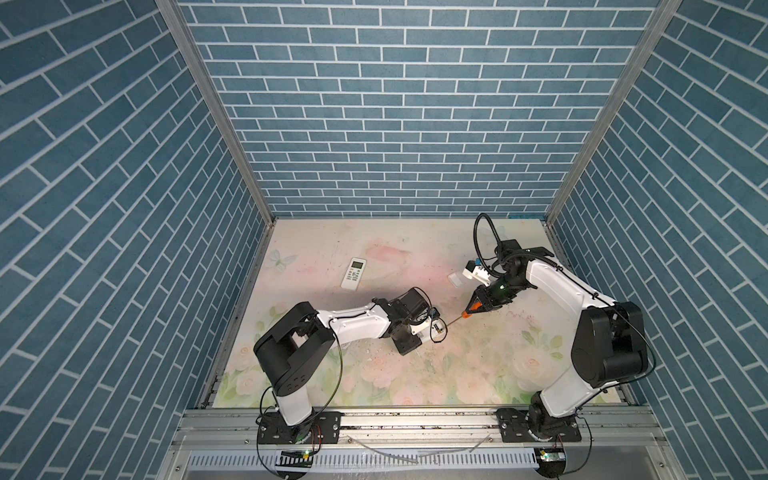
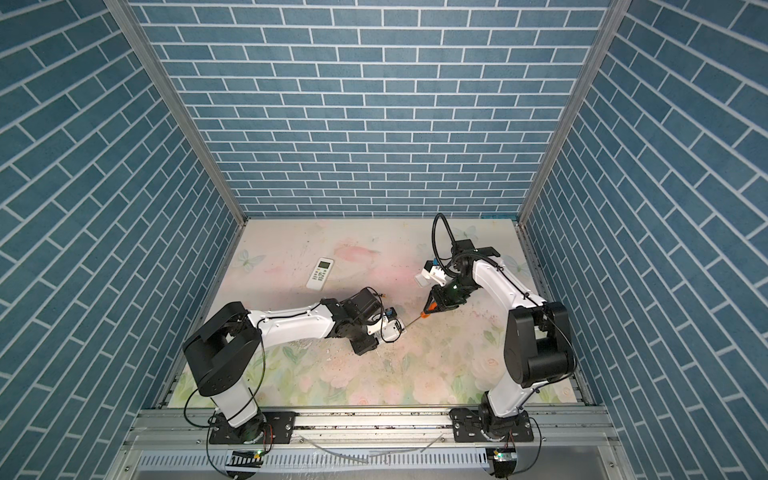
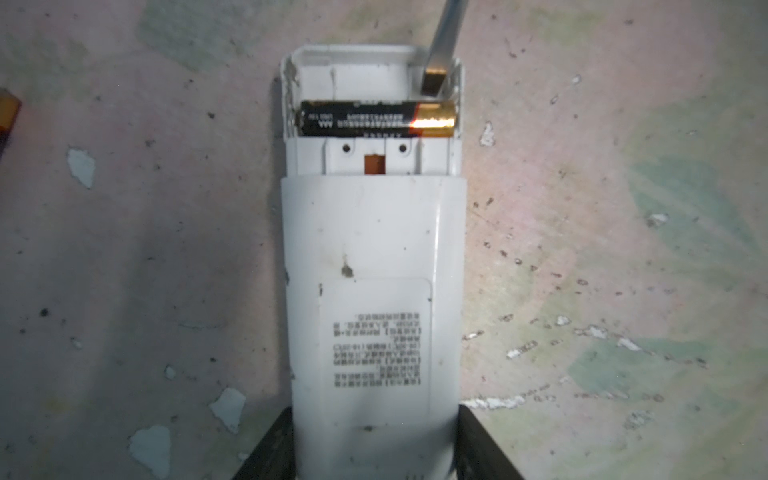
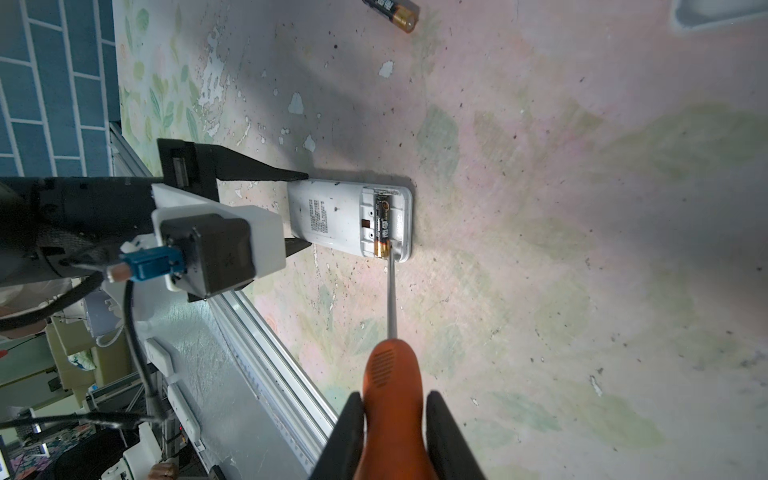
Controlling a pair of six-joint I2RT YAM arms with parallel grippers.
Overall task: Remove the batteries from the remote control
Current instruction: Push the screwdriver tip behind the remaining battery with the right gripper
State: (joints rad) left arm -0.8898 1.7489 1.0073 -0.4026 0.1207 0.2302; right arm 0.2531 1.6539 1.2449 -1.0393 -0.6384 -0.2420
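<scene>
Left jaws clamp the remote (image 3: 370,291) — right jaws clamp the screwdriver (image 4: 392,399), tip beside battery (image 3: 376,119).

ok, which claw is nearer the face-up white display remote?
Left. The left claw, clamping a face-down white remote, sits front-right of the face-up remote; the right claw, holding the orange-handled screwdriver, is farther right.

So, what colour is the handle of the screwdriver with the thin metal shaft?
Orange; the screwdriver handle shows best in the right wrist view.
</scene>
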